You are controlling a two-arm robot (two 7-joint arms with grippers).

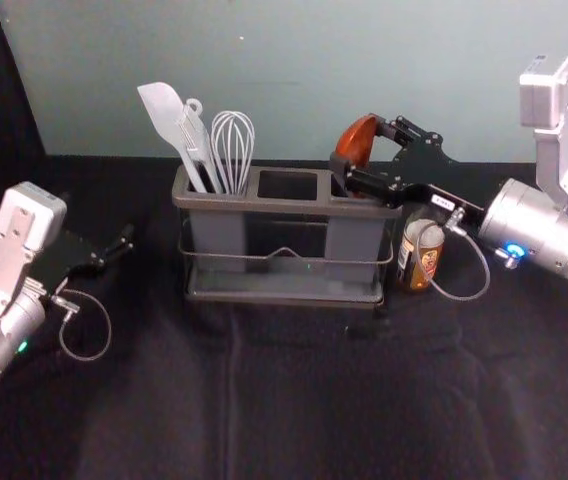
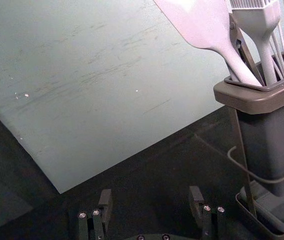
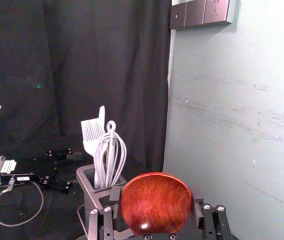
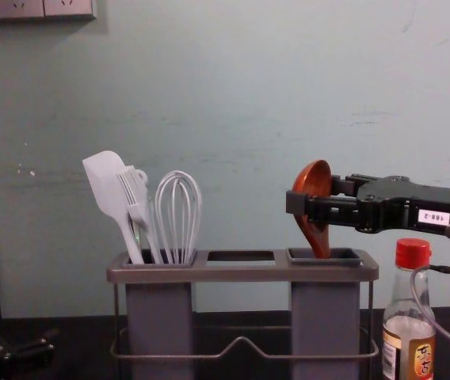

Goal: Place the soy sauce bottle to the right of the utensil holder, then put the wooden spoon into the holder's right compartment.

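Right gripper (image 1: pixel 358 146) around spoon (image 4: pixel 314 182) — handle (image 4: pixel 318 239) inside holder (image 4: pixel 245 272), chest view — left gripper (image 1: pixel 116 249) open, leftward

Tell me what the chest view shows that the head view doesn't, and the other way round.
Chest view adds: the soy sauce bottle's red cap, sockets on the wall, and the wooden spoon's handle pointing down into the right compartment.

Head view adds: the holder's bottom tray, the right arm's blue light and the silver casing of the left arm.

Both share: the utensil holder with spatula and whisk, the soy sauce bottle to its right, and the right end effector gripping the wooden spoon.
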